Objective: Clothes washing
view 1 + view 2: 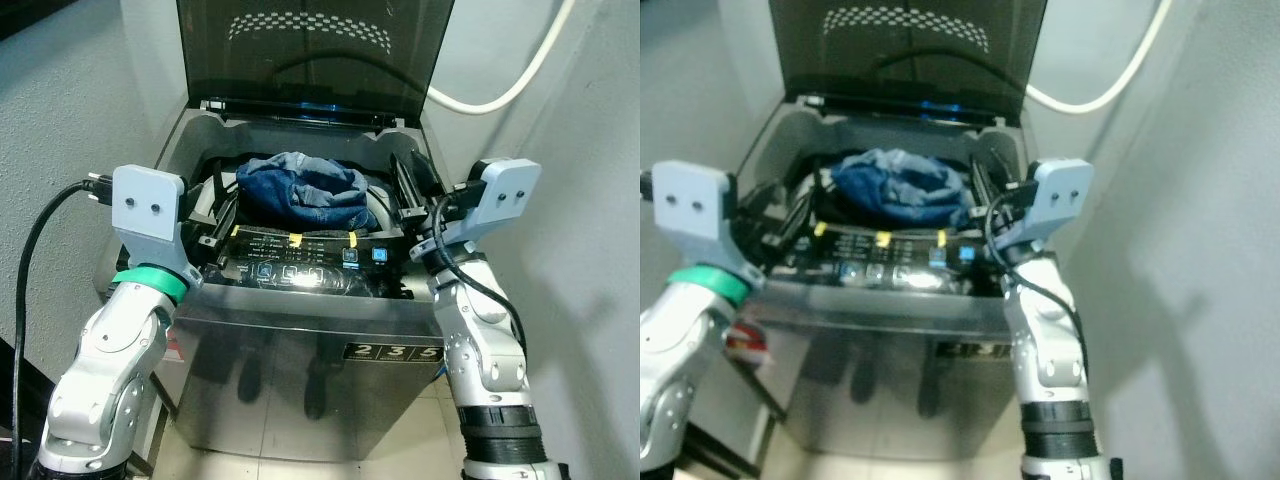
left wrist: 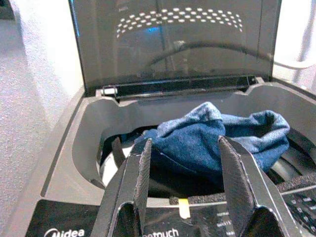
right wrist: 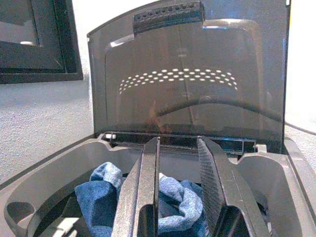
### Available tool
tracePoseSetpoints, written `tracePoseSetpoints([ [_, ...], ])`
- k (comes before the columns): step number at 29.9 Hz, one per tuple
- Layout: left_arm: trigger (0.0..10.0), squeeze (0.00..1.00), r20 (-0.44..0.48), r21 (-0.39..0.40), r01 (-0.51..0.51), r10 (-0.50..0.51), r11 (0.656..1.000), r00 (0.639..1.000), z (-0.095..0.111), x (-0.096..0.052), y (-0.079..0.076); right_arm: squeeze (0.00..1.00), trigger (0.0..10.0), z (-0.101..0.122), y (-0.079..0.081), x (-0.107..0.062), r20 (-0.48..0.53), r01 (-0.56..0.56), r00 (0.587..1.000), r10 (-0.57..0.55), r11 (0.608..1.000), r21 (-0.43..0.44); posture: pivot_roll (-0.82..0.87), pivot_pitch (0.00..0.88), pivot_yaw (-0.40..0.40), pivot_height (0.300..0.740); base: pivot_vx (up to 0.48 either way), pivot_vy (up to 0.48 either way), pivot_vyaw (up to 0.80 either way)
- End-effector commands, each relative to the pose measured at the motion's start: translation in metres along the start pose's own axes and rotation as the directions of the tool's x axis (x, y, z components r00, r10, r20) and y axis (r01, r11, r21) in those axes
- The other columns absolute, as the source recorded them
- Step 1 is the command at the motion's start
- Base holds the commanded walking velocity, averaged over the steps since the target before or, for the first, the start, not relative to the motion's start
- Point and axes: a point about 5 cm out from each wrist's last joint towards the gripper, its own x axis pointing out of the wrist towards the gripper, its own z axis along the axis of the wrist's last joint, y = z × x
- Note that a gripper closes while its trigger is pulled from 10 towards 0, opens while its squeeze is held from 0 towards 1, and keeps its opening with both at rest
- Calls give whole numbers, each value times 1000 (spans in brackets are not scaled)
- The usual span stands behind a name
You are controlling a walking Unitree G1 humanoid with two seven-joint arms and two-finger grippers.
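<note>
Denim, a crumpled blue garment (image 1: 300, 190), sits heaped in the mouth of the washing machine (image 1: 300, 370), bulging up above the drum opening so that the tub beneath it is mostly hidden. The machine's tinted lid (image 1: 310, 50) stands raised behind the garment, its top edge cut off by the head views, with a pattern of pale dots and a curved dark line showing on it. In front of the garment runs the dark control panel (image 1: 300, 262) with lit blue buttons and small yellow tabs; its lettering is too small to read, apart from a brand name partly cut off in the left wrist view.

The left gripper (image 2: 185, 182) hangs just over the front left of the machine's rim, fingers spread apart with the denim showing between them, holding nothing. The right gripper (image 3: 177, 187) hovers at the front right of the rim, its fingers also parted and empty, with the blue cloth beyond them. In the head views both sets of fingers show beside the grey wrist housings.

A white hose (image 1: 510, 80) curves along the wall beside the lid. Numerals on the machine's front are partly covered by the right arm.
</note>
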Motion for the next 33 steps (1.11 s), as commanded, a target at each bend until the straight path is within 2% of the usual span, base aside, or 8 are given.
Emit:
tracePoseSetpoints([
  [1,10000,0,6,11,-7,7,1000,1000,-1,1,0,0,10000,0,0,0,-3,-1,1000,1,1000,12,123,22,-18,740,0,0,0],
  [33,10000,0,31,16,-23,23,1000,999,-7,5,-1,0,10000,-4,0,-4,-18,11,1000,-11,1000,-10,115,37,-15,740,-20,0,0],
])
